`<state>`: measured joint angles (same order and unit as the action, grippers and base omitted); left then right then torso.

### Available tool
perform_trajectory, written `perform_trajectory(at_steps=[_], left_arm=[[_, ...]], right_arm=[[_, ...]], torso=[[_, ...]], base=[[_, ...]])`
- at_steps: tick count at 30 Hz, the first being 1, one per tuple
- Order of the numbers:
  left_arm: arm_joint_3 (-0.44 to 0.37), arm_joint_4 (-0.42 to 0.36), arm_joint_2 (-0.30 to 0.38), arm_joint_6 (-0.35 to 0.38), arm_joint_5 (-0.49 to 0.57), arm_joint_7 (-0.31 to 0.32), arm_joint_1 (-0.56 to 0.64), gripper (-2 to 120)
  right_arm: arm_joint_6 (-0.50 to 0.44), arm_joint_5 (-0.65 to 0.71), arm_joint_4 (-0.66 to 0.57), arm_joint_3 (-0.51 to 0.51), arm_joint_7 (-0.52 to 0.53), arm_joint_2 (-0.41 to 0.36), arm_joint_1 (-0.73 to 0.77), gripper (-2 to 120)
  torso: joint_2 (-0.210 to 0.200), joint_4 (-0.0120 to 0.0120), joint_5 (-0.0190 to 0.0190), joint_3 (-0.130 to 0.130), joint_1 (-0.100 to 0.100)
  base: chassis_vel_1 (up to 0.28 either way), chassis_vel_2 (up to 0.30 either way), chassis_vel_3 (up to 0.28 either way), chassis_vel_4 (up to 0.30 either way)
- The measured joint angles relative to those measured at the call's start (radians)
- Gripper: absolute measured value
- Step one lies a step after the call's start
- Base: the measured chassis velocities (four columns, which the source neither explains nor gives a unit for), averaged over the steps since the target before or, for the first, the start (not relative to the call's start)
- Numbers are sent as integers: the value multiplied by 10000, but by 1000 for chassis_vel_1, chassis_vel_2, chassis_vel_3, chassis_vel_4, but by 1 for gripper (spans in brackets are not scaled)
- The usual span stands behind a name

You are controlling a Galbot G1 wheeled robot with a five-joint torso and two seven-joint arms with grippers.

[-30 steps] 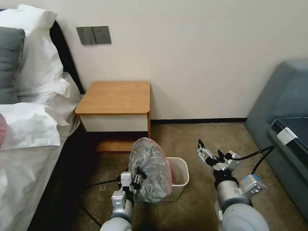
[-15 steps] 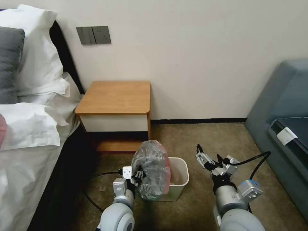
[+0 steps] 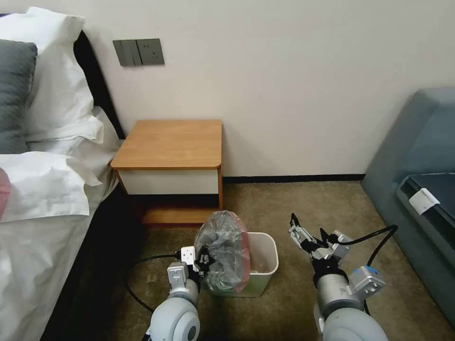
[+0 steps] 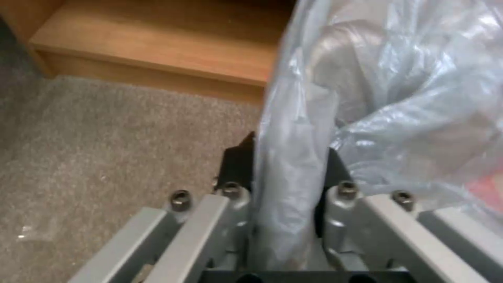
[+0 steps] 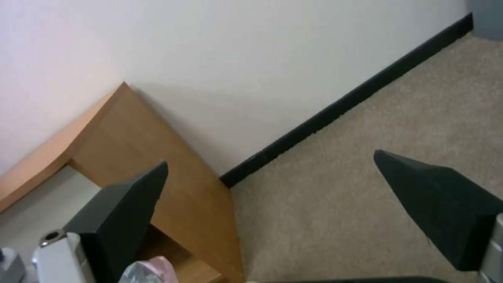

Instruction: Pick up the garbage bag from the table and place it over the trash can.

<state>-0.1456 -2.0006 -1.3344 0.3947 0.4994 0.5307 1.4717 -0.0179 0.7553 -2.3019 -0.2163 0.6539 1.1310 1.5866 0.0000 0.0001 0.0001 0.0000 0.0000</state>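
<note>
Against the wall, beside a bed (image 3: 42, 199) with white pillows: the table (image 3: 170, 144), its wooden top bare, white drawer front below, low shelf under that, edge of that shelf also seen past the plastic in the left wrist view (image 4: 157, 59). On the right, part of a grey-blue sofa (image 3: 417, 189). On the carpet (image 3: 294, 208) in front of the table's right corner: the trash can (image 3: 263, 258), cream-coloured, standing upright, its open mouth partly covered. Over the bin's left side: the garbage bag (image 3: 223, 251), crinkled, grey and translucent with a pinkish-red edge toward the bin's middle, bulging up above the rim and hanging down across the near-left wall; not spread around the whole rim, right half of the opening uncovered. At the bag's left edge, just beside the bin: the left gripper (image 3: 203, 263), clenched on a fold of the plastic, black pads (image 4: 237, 161) pressing either side of a gathered strip in the left wrist view (image 4: 285, 204). Well to the right of the bin, above the carpet: the right gripper (image 3: 309, 229), fingers spread wide, nothing between them, dark fingertips (image 5: 125, 208) apart in the right wrist view.
</note>
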Motion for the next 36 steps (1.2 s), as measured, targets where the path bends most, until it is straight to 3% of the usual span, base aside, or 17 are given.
perform_trajectory(at_steps=[4, 7, 8, 12, 13, 17, 23, 28, 34, 36], left_arm=[[18, 2, -7, -239, -2, -9, 98, 9], [9, -92, -22, -1142, 74, -226, 358, 9], [9, -92, -22, -1142, 74, -226, 358, 9], [-495, -376, -69, -2963, -190, -1404, 1059, 9], [-495, -376, -69, -2963, -190, -1404, 1059, 9], [-1016, -636, -200, -4220, -436, -1840, 1502, 9], [-1651, -647, -348, -5280, -555, -2544, 1565, 9], [-2026, -676, -358, -5819, -550, -3257, 1587, 9], [-2228, -722, -412, -6215, -710, -3804, 1749, 9], [-2282, -723, -454, -6363, -795, -3986, 1840, 9]], right_arm=[[-95, -46, -15, 6, -86, -54, -57, 100], [-303, -252, -349, 74, -532, -281, -107, 100], [-303, -252, -349, 74, -532, -281, -107, 100], [-277, 379, -1016, 336, -1392, -1144, -573, 100], [-277, 379, -1016, 336, -1392, -1144, -573, 100], [237, 1538, -1332, 1542, -1546, -2338, -1420, 100], [1263, 2659, -1615, 3049, -1210, -3021, -2472, 100], [1879, 3661, -1562, 3536, -1240, -2939, -3221, 100], [2148, 3288, -930, 4248, -1308, -2265, -4285, 100], [2447, 3238, -673, 4607, -860, -1938, -4796, 100]], torso=[[0, -1, -1, 0, 0], [0, -2, -4, 1, 2], [0, -2, -4, 1, 2], [0, -1, 0, 0, 2], [0, -1, 0, 0, 2], [0, 0, -1, 0, 1], [0, 1, 0, 0, 1], [0, -2, -3, 0, 1], [-1, -1, -1, 0, 1], [0, 0, -1, 1, 1]], base=[[0, 0, 0, 0], [0, 0, 0, 0], [0, 0, 0, 0], [0, 0, 0, 0], [0, 0, 0, 0], [0, 0, 0, 0], [0, 0, 0, 0], [0, 0, 0, 0], [0, 0, 0, 0], [0, 0, 0, 0]])
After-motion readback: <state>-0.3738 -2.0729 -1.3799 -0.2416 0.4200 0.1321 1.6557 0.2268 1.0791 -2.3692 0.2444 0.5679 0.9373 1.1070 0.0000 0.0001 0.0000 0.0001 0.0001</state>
